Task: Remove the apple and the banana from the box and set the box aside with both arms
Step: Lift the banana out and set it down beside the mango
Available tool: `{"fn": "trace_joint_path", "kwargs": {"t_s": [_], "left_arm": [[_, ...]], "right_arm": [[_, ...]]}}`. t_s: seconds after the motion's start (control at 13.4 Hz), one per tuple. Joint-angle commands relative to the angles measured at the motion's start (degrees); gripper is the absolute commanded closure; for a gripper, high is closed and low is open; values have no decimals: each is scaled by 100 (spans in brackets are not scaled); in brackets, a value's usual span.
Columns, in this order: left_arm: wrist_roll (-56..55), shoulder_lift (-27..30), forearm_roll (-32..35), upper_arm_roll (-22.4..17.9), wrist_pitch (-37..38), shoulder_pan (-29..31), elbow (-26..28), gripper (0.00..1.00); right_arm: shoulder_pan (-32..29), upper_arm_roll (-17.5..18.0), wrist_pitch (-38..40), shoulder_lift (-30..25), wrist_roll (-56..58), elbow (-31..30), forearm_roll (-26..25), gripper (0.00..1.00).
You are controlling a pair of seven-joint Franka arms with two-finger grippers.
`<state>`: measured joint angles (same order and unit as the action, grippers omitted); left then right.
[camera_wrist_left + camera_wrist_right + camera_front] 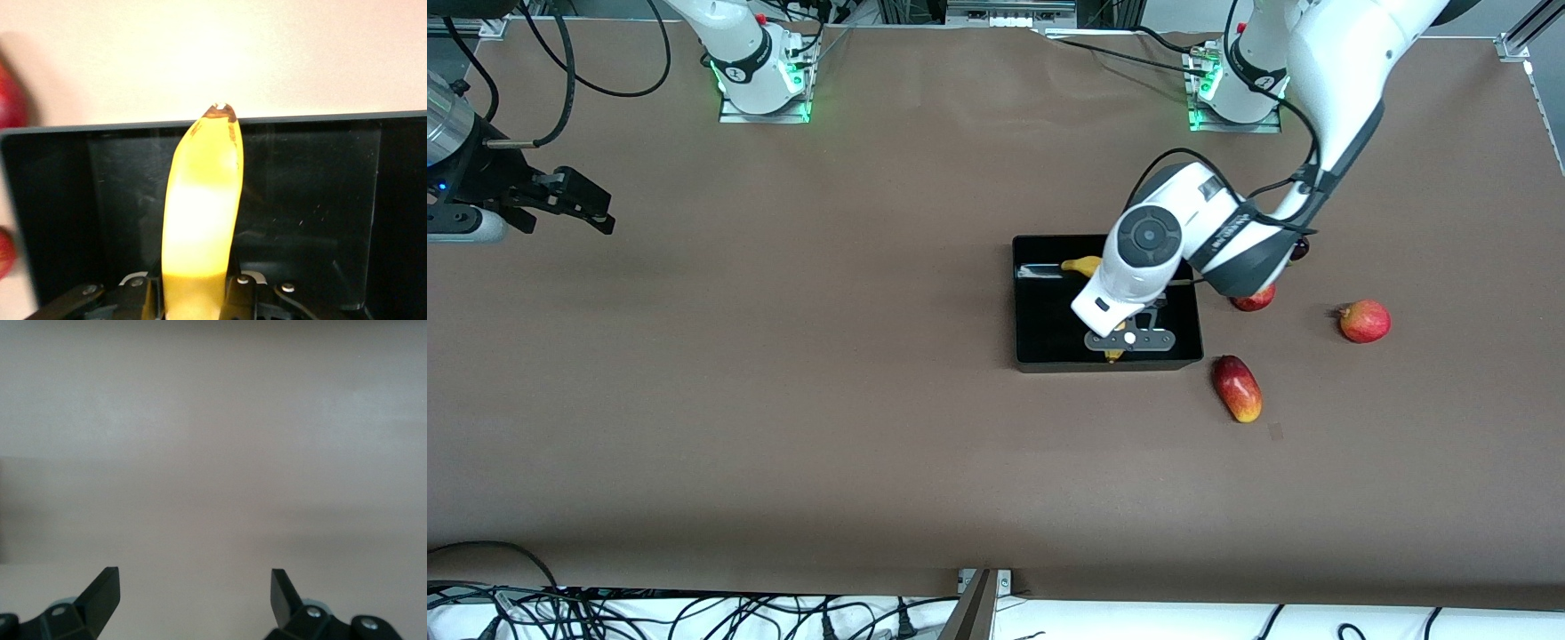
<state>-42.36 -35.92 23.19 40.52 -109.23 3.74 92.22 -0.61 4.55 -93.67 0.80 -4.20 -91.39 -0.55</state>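
Note:
My left gripper point(1129, 341) is above the black box point(1032, 357) and is shut on the yellow banana point(1083, 264). In the left wrist view the banana point(203, 213) runs out from between the fingers point(241, 297) toward the box wall point(320, 120). It is lifted off the box floor. The round red-yellow apple point(1365, 321) lies on the table beside the box, toward the left arm's end. My right gripper point(589, 206) waits open over bare table at the right arm's end; nothing is between its fingers point(100, 593).
An oblong red-yellow mango point(1237, 388) lies near the box's front corner. A red fruit point(1254, 300) and a dark fruit point(1300, 250) show partly under the left arm. Cables run along the table's front edge.

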Motion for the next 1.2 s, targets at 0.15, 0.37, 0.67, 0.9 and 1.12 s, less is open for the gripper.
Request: {"fn": "trace_joint_path", "kwargs": {"t_s": [0.15,0.37,0.67,0.9,1.12], "left_arm": [[1981,-2,-263,26,1193,731,-854,98],[3405,-29,-140,-18,1203,1496,-775,98],[4157,-283,508,-368,1037,2034,-766,99],[4602,-520,695,-545,38,2332,-495,99],[5070,-775,695,-791,-860,2569,-188,99]], "right_arm": [[-45,72,60,8,-11,69,-77,0],[-27,90,60,17,-28,69,-42,0],[157,90,-89,281,-20,95,-68,0],[192,90,-352,325,24,95,-33,0],[420,81,-319,787,77,95,10,0]]}}
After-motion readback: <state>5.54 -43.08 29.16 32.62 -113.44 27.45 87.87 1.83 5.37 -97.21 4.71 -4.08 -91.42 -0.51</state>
